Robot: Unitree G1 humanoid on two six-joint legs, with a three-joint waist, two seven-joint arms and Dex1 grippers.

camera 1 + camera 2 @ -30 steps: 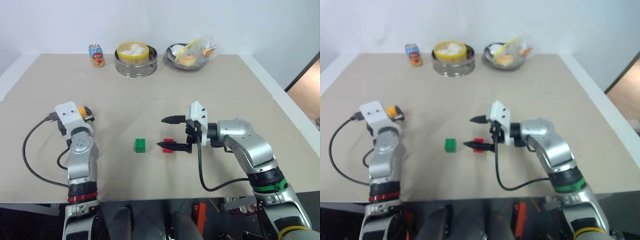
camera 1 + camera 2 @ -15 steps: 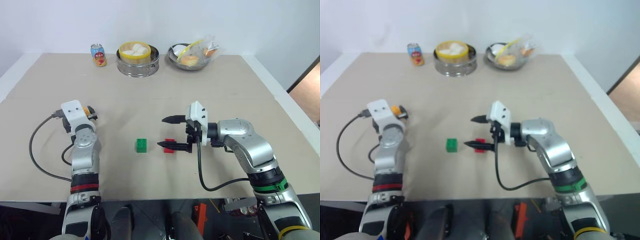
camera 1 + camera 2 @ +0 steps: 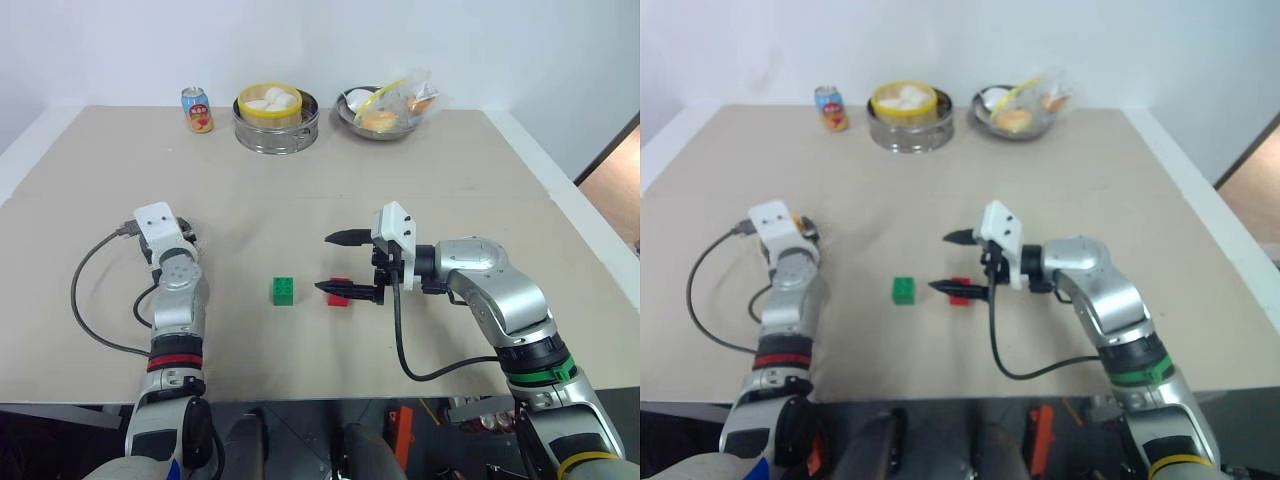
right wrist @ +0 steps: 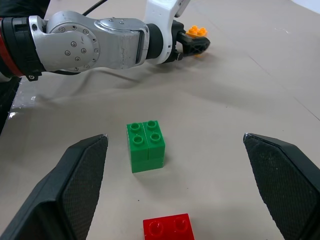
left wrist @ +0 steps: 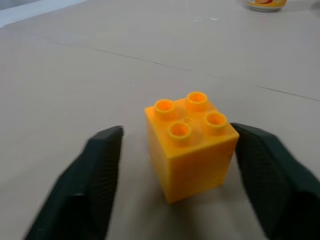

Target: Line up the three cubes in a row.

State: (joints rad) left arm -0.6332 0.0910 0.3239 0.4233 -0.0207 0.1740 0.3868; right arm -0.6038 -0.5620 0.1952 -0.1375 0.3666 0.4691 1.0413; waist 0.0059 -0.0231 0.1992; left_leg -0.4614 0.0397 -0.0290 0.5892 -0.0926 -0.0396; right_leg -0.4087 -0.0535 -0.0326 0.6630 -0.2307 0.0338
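Left claw [image 5: 172, 165] advanced, flanking orange-yellow cube [image 5: 191, 145]

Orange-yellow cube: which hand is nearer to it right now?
Left. The left hand has its fingers on either side of the orange-yellow cube. The right hand hovers over the red cube, well across the table.

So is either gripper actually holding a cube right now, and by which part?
Not firmly yet. The left gripper brackets the orange cube: one finger meets its side, the other stands off. The right gripper is open, holding nothing.

Glossy plastic orange cube [image 5: 191, 141] on a matt table [image 5: 75, 75].
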